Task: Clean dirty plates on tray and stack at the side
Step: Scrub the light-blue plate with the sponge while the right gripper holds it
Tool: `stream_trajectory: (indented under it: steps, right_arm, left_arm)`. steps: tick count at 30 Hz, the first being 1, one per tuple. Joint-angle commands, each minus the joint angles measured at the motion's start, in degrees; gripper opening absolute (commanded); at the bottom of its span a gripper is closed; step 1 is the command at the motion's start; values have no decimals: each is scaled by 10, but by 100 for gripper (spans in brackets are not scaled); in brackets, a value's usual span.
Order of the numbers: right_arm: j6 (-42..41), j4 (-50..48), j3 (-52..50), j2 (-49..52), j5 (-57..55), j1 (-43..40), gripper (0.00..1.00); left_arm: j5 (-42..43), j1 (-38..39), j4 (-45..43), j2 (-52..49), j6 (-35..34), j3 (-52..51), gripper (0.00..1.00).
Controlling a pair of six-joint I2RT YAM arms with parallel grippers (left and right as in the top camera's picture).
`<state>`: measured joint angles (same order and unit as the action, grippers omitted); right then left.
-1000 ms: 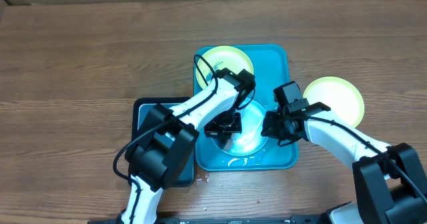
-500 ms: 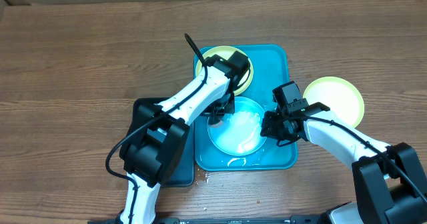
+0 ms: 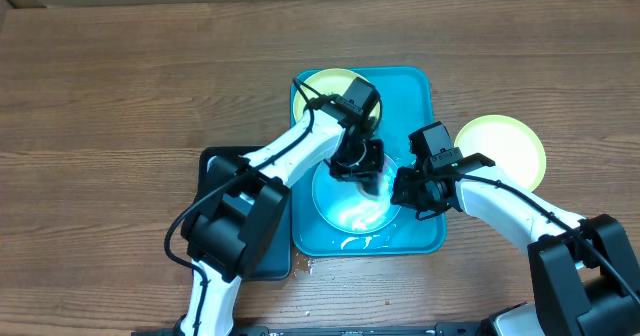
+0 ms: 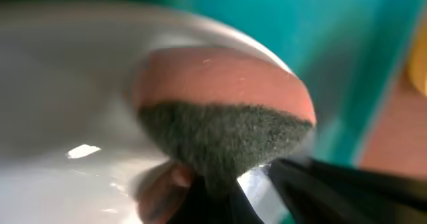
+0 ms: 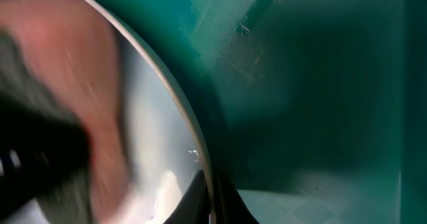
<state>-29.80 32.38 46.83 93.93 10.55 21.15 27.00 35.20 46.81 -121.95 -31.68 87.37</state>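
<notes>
Turquoise tray [image 3: 425, 86]: pale blue plate [image 3: 345, 214] at ctr, yellow-green plate [image 3: 322, 84] at 12 o'clock. Second yellow-green plate [image 3: 505, 146] on wood tabletop [image 3: 120, 76], 3 o'clock of tray. R gripper [image 3: 405, 191] nipped tight on blue plate's 3 o'clock rim. L gripper [image 3: 365, 171] clamps sponge [image 4: 220, 111] onto plate's 2 o'clock.

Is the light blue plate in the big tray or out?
In: the pale blue round plastic plate lies within the rim of the turquoise rectangular tray.

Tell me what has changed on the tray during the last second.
The left gripper, holding the sponge, swept over the pale blue plate: first to its far-left rim, then right. The right gripper kept pinching the plate's right rim; tray and yellow-green plates stayed.
</notes>
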Motion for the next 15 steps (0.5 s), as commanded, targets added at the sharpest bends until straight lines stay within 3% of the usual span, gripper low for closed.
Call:
stream_trajectory:
  steps: [1,5,15]
  right_arm:
    - [2,7,-15,22,-41,0,4]
    - [2,9,-15,22,-41,0,4]
    - [2,9,-15,22,-41,0,4]
  left_arm:
    - [81,8,15,-6,22,-7,4]
    - [15,0,70,-6,21,-7,4]
    - [-304,-56,206,-5,-37,-6,4]
